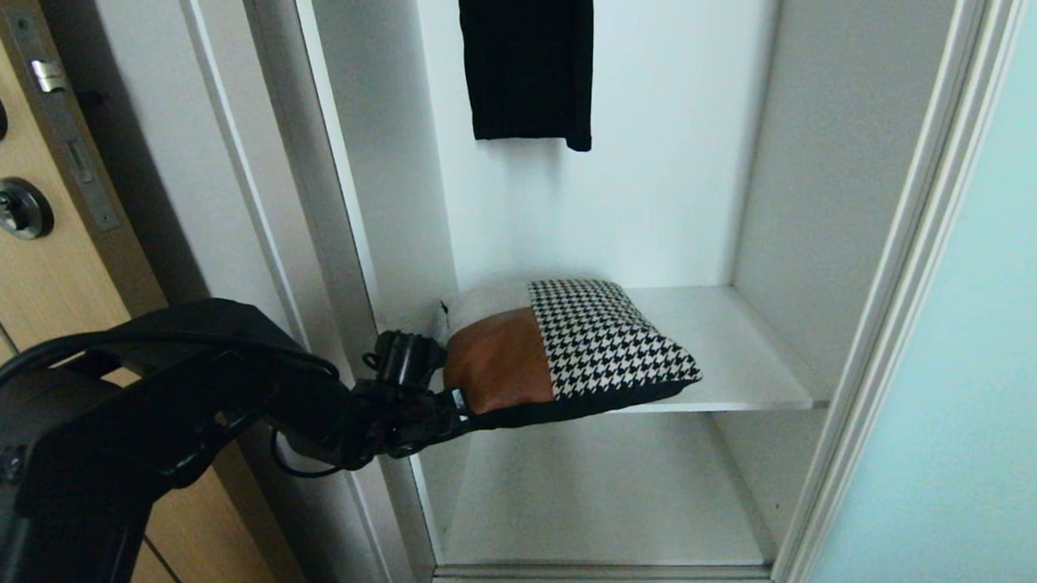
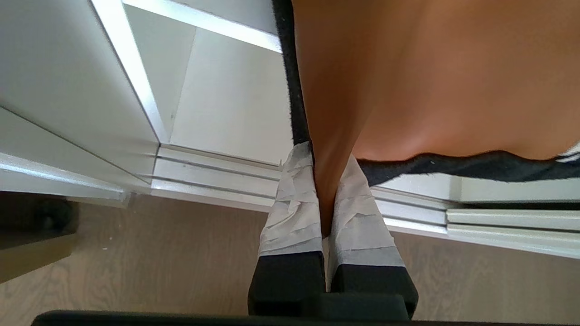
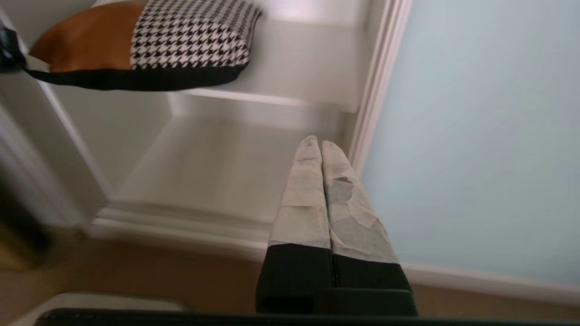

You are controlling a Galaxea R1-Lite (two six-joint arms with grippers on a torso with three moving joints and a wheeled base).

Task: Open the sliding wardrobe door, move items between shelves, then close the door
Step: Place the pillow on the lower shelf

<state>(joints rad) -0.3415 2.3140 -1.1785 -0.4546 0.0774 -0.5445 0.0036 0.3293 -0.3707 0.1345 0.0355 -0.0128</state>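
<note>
Head view: left tool (image 1: 459,407) reaches level, clamped on cushion (image 1: 572,346) corner; right tool (image 3: 321,147) together.

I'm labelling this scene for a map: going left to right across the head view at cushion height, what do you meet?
Light wood door → left pincer, shut on the cushion's corner → cushion → bare part of the shelf → sliding wardrobe door.

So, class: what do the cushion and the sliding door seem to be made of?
Cushion: smooth tan part looks like leather or imitation, with a soft sheen; the houndstooth part looks like woven cloth. Sliding door: probably frosted glass, pale blue-green and matt.
</note>
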